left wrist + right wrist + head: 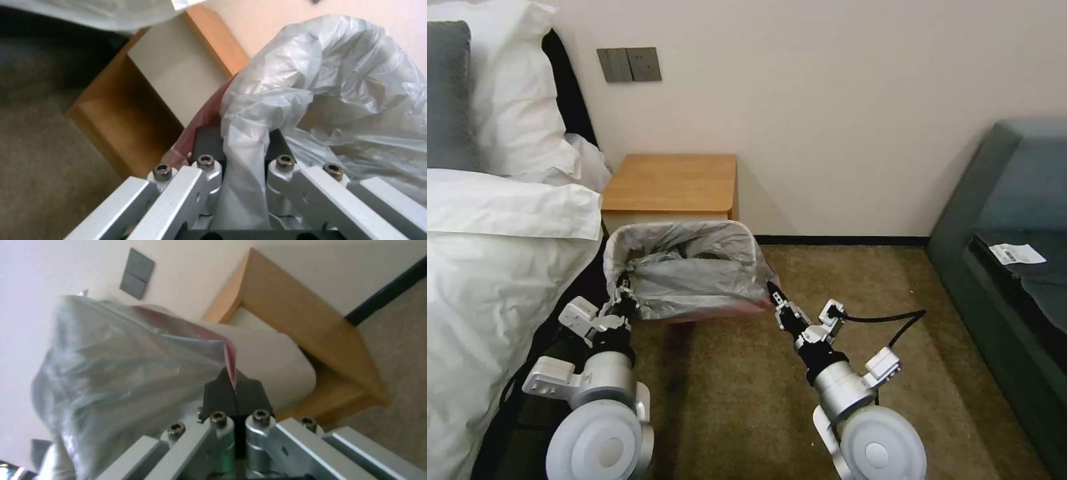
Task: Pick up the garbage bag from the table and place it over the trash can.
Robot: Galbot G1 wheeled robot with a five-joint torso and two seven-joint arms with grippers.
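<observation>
Both tools [624, 288] [773, 291] pinching garbage bag [694, 267], bedding [494, 267] beside

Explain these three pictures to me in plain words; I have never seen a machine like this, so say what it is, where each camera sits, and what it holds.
This is a wheeled robot with two arms. The wide picture comes from a camera on its head, looking down; the other two come from cameras on each wrist. In front stands a trash can beside a wooden table, next to a bed. A thin grey garbage bag is draped over the can. The left end effector is shut on a bunch of the bag's plastic, seen up close in the left wrist view. The right end effector pinches the bag's pink-red edge on the other side.
</observation>
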